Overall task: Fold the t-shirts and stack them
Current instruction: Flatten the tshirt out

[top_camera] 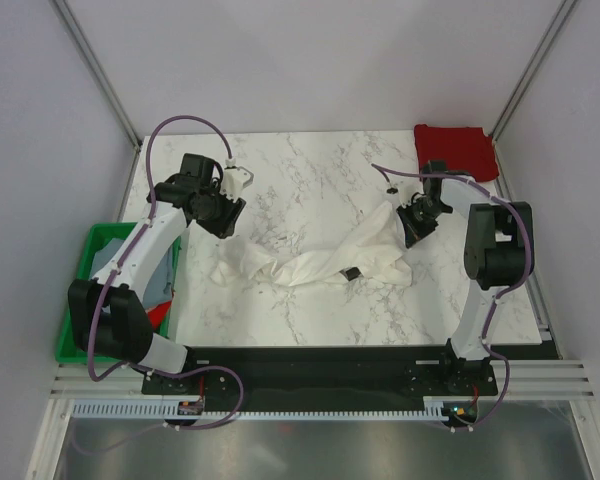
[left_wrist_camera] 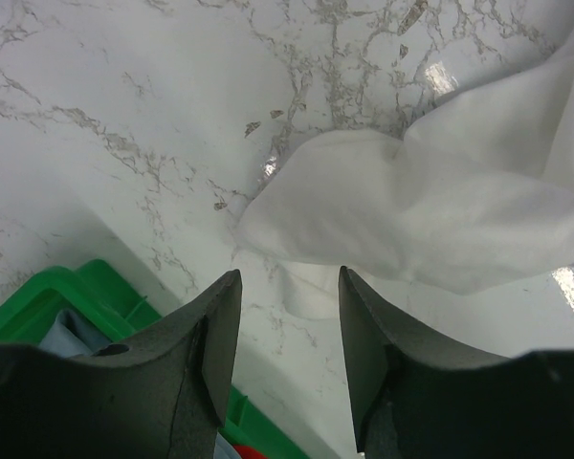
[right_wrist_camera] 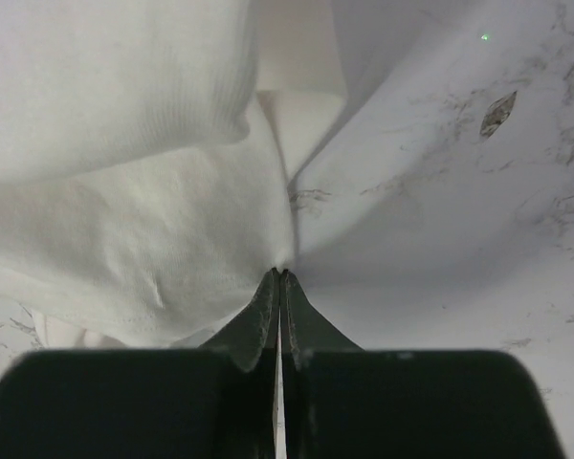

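A large white t-shirt [top_camera: 320, 262] lies crumpled and stretched out across the middle of the marble table. My right gripper [top_camera: 409, 232] is shut on its right end, with a fold of the white cloth [right_wrist_camera: 124, 191] pinched between the closed tips [right_wrist_camera: 281, 275]. My left gripper [top_camera: 226, 218] hovers over the table by the shirt's left end. It is open [left_wrist_camera: 289, 287] with nothing between the fingers, and the white cloth [left_wrist_camera: 440, 210] lies just beyond them. A folded dark red t-shirt [top_camera: 455, 150] sits at the back right corner.
A green crate [top_camera: 105, 240] stands off the table's left edge, with grey-blue cloth [left_wrist_camera: 72, 335] and a bit of bright red cloth [top_camera: 158, 315] in it. Grey walls with metal posts close in the sides and back.
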Robot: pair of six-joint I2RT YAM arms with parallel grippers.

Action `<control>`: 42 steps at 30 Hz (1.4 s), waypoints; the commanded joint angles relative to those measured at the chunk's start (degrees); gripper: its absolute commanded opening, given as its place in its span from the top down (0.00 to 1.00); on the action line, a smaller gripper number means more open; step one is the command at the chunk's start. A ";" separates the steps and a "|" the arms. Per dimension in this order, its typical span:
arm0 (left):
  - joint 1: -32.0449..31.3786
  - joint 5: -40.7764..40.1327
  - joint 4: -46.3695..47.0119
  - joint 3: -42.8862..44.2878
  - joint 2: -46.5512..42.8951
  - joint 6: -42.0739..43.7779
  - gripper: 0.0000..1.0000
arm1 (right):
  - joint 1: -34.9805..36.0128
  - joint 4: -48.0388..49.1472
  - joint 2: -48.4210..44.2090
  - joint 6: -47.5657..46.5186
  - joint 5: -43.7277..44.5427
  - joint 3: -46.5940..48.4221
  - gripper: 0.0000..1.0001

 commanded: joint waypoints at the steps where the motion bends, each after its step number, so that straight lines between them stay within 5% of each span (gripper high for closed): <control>1: 0.28 1.21 0.53 1.43 -0.44 -1.07 0.48 | 0.35 0.68 -2.71 -0.35 0.77 -2.13 1.00; 16: -6.40 1.29 -2.89 -9.73 -7.12 3.76 0.45 | 0.17 -3.98 -16.35 8.44 -9.85 19.30 1.00; 35: -17.21 -3.79 2.46 -8.95 2.80 0.61 0.40 | 0.26 -4.33 -17.93 7.30 -9.42 17.47 1.00; 38: -17.30 -7.22 2.73 -5.89 6.93 -0.54 0.60 | 0.26 -4.16 -18.28 7.39 -9.69 16.94 1.00; 39: -17.22 -8.02 2.73 -5.09 7.72 -0.63 0.80 | 0.26 -4.16 -18.45 7.30 -9.69 16.85 1.00; 40: -16.95 -7.94 2.82 -4.47 7.38 -0.72 0.90 | 0.26 -4.16 -18.63 7.30 -9.51 17.02 1.00; 42: -16.51 -7.93 2.56 -2.10 5.72 -0.54 0.98 | 0.09 -4.24 -19.24 6.86 -9.07 17.46 1.00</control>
